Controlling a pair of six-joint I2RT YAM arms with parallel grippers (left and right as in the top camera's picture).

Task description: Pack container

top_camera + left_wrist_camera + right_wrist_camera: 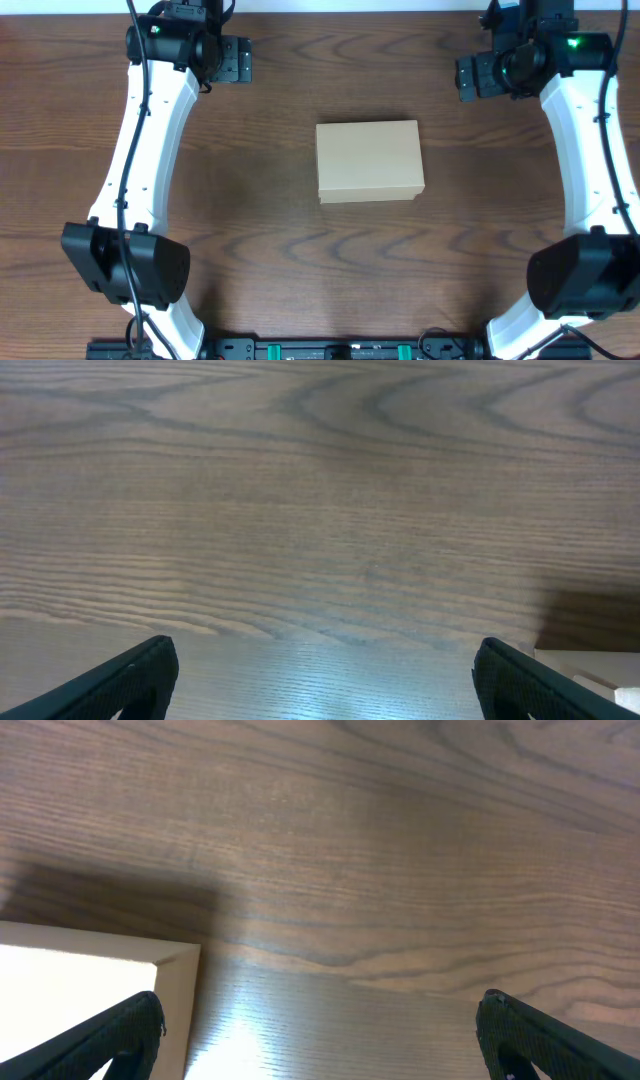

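The container (369, 162) is a plain tan cardboard box with its lid shut, lying flat in the middle of the table. My left gripper (237, 60) is at the far left, well away from it, open and empty. My right gripper (472, 78) is at the far right, also apart from it, open and empty. In the left wrist view the fingers (325, 650) stand wide apart over bare wood, and a corner of the container (600, 672) shows at the bottom right. In the right wrist view the fingers (320, 1000) are wide apart, with the container (90, 980) at the lower left.
The dark wood table (250, 200) holds nothing else that I can see. The two arm bases (125, 265) (585, 270) stand at the near left and near right corners.
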